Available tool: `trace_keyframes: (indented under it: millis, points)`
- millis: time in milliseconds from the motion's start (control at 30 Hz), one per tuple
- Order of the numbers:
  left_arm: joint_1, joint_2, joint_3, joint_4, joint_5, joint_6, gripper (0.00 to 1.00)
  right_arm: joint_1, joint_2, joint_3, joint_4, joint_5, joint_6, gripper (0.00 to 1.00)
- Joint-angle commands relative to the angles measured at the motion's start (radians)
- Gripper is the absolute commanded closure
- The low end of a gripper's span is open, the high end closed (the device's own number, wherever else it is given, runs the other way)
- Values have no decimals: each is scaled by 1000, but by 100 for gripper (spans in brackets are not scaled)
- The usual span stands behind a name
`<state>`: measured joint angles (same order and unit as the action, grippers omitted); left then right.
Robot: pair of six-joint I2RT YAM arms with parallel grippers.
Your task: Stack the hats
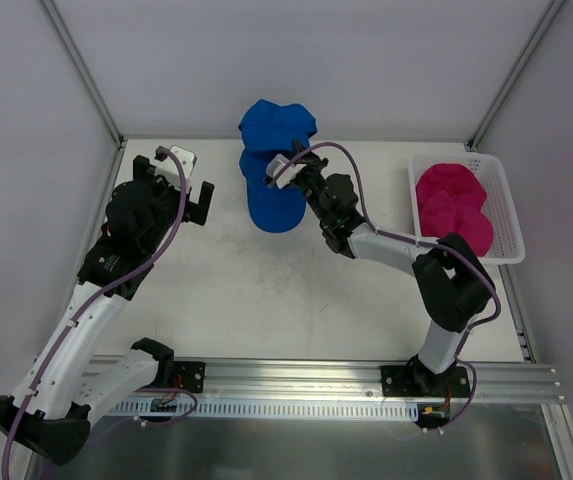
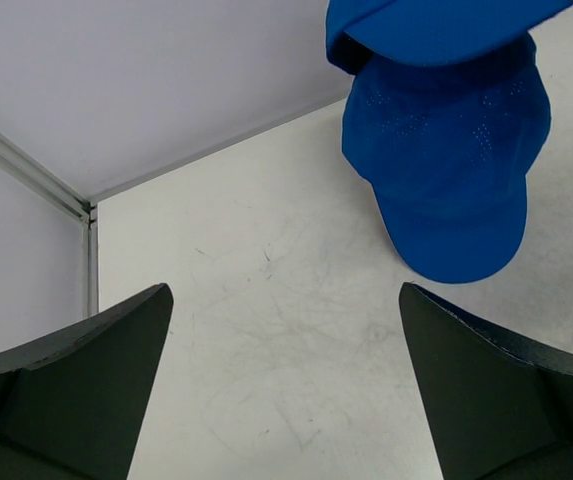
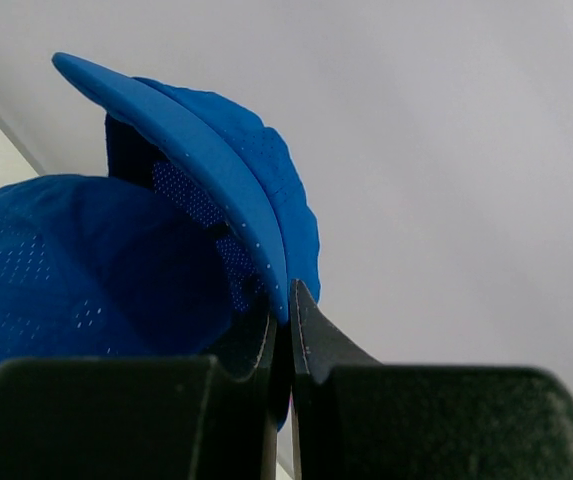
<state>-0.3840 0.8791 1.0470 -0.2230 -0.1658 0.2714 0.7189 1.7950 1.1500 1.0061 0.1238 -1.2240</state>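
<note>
Right pincer (image 3: pixel 288 300) pinches the raised blue hat (image 3: pixel 216 170) by its brim.
Right arm (image 1: pixel 396 250) stretched forward, hat over, perhaps touching, the second blue hat (image 1: pixel 271 200) on the desk (image 1: pixel 266 290); left pincer (image 2: pixel 286 400) spread, left of that hat.

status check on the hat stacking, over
Left gripper open, empty. Right gripper shut on the raised blue hat by its brim, at the flat blue hat's far end. Pink hats in white tray; nothing blocking.
</note>
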Motion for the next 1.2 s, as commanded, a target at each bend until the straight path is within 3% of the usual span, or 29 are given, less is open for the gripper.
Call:
trace_keyframes:
  millis: [0,367,533,767,867,933,967,1000,1100,1167]
  points:
    - [11,4,28,27,8,-11,1,10,-109,-64,118,5,-3,100]
    - [13,24,39,27,8,-18,1,70,-131,-257,262,-27,-81,100]
    - [13,27,35,27,5,-8,1,106,-111,-291,302,32,-100,99]
    - [14,41,38,27,14,-8,1,146,-117,-364,378,89,-137,91]
    - [16,49,39,27,18,-8,1,159,-128,-407,378,102,-135,68]
    - [17,50,39,28,25,-9,1,168,-143,-441,377,117,-129,39]
    - [17,49,39,28,26,-9,1,171,-143,-455,378,116,-129,39]
    - [17,49,38,28,29,-9,1,174,-154,-470,378,117,-131,28]
    - [19,47,31,25,48,-8,1,189,-177,-533,378,119,-127,11]
    - [20,47,21,24,64,-14,1,204,-203,-576,376,131,-118,5]
